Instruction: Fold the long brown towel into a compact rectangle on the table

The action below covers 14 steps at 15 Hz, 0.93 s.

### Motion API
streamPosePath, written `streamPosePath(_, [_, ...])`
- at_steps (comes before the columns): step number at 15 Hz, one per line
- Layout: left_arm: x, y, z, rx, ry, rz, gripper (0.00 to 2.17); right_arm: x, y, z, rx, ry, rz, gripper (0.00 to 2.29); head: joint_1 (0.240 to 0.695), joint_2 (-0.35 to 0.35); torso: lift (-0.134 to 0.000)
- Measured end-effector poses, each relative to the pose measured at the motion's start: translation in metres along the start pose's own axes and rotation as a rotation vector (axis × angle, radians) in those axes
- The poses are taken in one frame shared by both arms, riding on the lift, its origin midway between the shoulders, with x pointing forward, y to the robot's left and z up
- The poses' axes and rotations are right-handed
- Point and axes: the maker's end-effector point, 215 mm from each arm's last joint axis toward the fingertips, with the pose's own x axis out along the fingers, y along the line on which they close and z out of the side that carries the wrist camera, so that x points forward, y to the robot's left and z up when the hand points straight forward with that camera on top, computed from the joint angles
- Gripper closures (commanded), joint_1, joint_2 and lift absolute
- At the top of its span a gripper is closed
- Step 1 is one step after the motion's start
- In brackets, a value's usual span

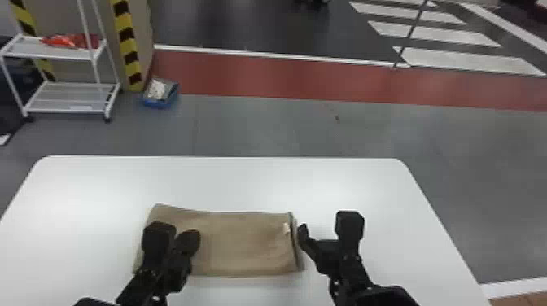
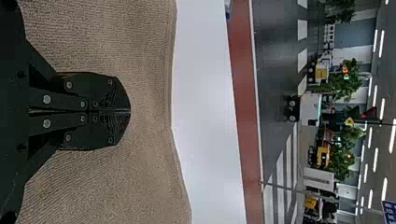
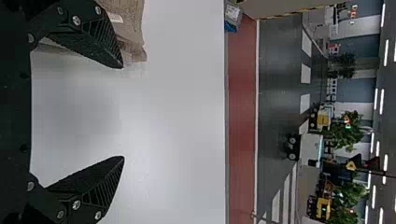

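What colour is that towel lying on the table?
The towel is a plain light brown, showing best in the head view.

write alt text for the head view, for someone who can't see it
A brown towel lies as a flat rectangle on a white table, the robot's closed left tool over its left part, its open right tool by its right end. Beyond are grey floor, a red strip and a white cart.

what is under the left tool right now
The brown towel lies beneath the left tool, over the white table. The tool and its arm hide part of the towel's left end, so any crease there can't be seen, nor can the tabletop the towel covers.
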Motion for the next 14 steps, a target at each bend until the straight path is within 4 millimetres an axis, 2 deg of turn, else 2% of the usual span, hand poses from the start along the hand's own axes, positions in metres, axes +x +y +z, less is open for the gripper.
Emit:
streamPosePath(3, [0.001, 0.003, -0.002, 0.0, 0.002, 0.003, 2.14, 0.002, 0.018, 0.0, 0.091, 0.008, 0.097, 0.21, 0.695, -0.161, 0.0])
streamPosePath(6, [0.002, 0.004, -0.002, 0.0, 0.003, 0.004, 2.14, 0.003, 0.018, -0.005, 0.149, 0.045, 0.135, 0.21, 0.695, -0.156, 0.0])
streamPosePath(8, [0.002, 0.004, -0.002, 0.0, 0.003, 0.003, 2.13, 0.007, 0.021, -0.009, 0.14, 0.076, 0.139, 0.21, 0.695, -0.155, 0.0])
streamPosePath(11, [0.001, 0.003, -0.002, 0.0, 0.002, -0.002, 2.12, 0.01, 0.041, -0.019, 0.124, 0.142, 0.206, 0.22, 0.695, -0.134, 0.0])
streamPosePath(14, [0.002, 0.002, -0.002, 0.001, 0.003, -0.005, 2.12, 0.007, 0.051, -0.034, 0.121, 0.201, 0.242, 0.22, 0.695, -0.126, 0.0])
